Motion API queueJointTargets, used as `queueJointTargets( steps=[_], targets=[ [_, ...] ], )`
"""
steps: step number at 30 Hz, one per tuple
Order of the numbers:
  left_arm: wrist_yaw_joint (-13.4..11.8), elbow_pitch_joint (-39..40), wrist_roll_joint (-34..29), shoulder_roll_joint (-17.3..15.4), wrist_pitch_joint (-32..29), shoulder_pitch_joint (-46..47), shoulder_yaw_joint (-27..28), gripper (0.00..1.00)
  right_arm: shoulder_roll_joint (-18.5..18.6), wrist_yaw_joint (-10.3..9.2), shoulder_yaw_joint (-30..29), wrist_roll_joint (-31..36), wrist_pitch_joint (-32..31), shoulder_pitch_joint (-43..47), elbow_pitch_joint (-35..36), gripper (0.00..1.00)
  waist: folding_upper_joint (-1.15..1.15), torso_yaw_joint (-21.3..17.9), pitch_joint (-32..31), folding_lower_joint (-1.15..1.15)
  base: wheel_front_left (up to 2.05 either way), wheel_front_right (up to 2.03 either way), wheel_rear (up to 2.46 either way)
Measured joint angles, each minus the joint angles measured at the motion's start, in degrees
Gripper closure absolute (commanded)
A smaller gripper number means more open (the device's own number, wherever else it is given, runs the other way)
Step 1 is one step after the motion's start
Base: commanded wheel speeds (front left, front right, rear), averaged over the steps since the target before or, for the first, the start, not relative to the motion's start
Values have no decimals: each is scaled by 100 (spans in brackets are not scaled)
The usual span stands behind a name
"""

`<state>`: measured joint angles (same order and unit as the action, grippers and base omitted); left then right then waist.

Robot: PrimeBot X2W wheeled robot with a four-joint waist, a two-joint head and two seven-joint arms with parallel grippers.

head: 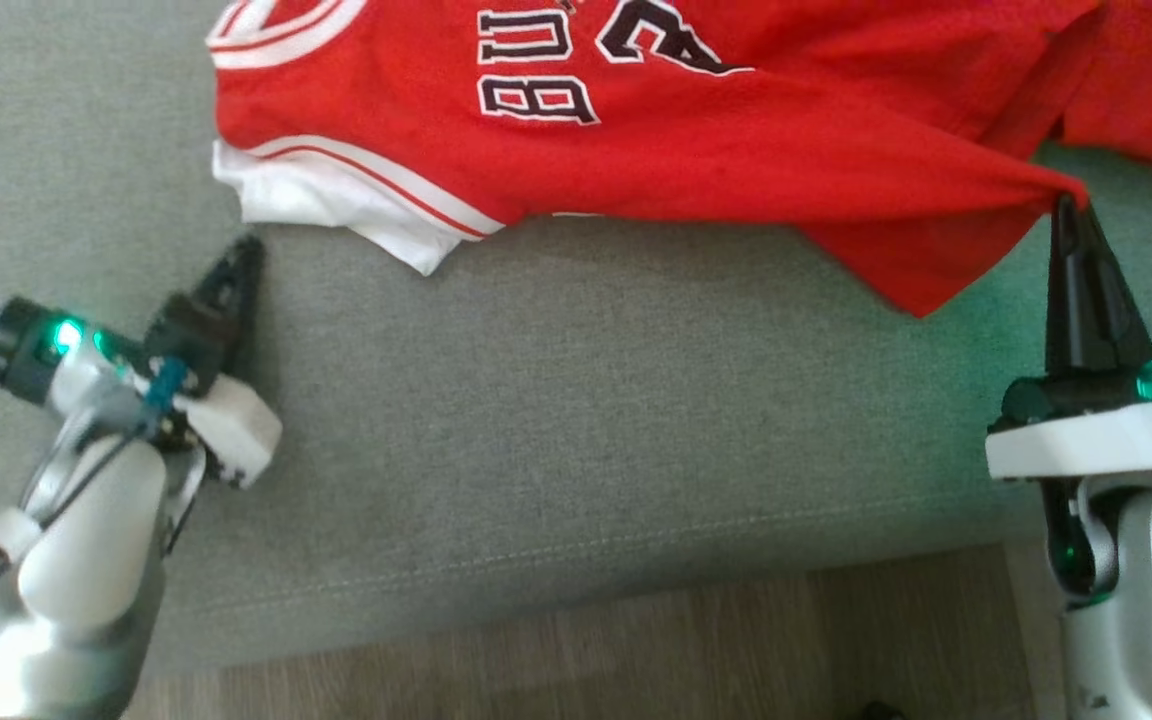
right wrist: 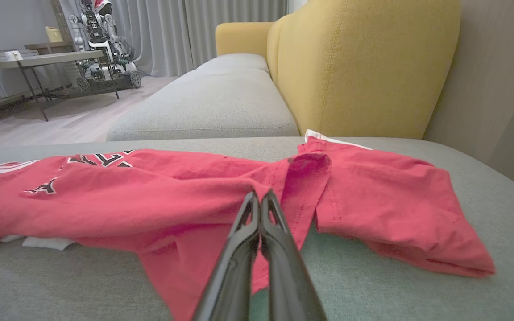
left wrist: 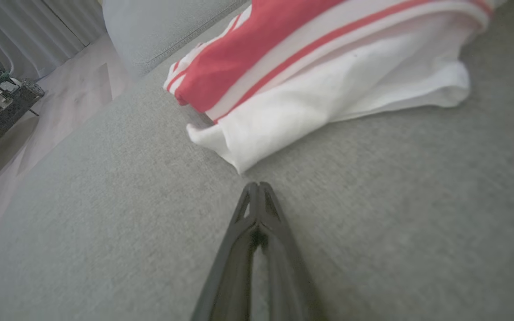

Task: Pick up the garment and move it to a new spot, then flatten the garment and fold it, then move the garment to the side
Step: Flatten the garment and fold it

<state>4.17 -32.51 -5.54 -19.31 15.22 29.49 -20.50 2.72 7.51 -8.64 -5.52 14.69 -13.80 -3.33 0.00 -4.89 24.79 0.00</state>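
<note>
The garment [head: 696, 150] is a red jersey with dark lettering, white trim and a white inner layer, lying rumpled across the far part of a grey sofa cushion [head: 556, 400]. My right gripper [head: 1067, 205] is shut on the garment's red lower edge, which is drawn to a point at the fingertips; the right wrist view shows the gripper [right wrist: 260, 194] pinching the garment [right wrist: 159, 196]. My left gripper [head: 247, 246] is shut with nothing in it, just short of the white corner [head: 416, 245]. In the left wrist view its closed tips [left wrist: 259, 185] sit just below that white corner [left wrist: 239, 160].
The cushion's front edge [head: 556, 590] drops to a wooden floor [head: 636, 660]. Behind the garment rise a yellow sofa back [right wrist: 364, 67] and a second grey seat cushion [right wrist: 212, 107]. A low table [right wrist: 47, 60] with another robot behind it stands far off.
</note>
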Motion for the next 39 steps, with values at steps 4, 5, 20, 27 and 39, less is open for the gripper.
queueJointTargets(
  steps=[4, 5, 20, 27, 39],
  targets=[
    [37, 505, 25, -129, -9, -458, -126, 100, 0, 0, 0, 0, 0, 169, -16, 100, 0, 52, -213, 0, 0, 0, 0],
    [36, 642, 26, -156, -9, -561, -145, 100, 0, 0, 0, 0, 0, 191, -34, 100, 0, 66, -261, 0, 0, 0, 0],
    [-318, 33, -634, -377, -3, 256, -683, 0, -1, 0, 144, 0, 0, 144, -40, 100, 0, 24, -59, 0, 0, 0, 0],
    [-304, -103, -588, -396, 0, 644, -856, 100, -1, 0, 148, 1, 0, 61, -34, 100, 0, -150, 101, 0, 0, 0, 0],
    [279, 1358, 756, -799, -64, -79, -1321, 100, -2, 0, 34, 0, 0, 37, -93, 100, 0, -6, -163, 0, 0, 0, 0]
  ],
)
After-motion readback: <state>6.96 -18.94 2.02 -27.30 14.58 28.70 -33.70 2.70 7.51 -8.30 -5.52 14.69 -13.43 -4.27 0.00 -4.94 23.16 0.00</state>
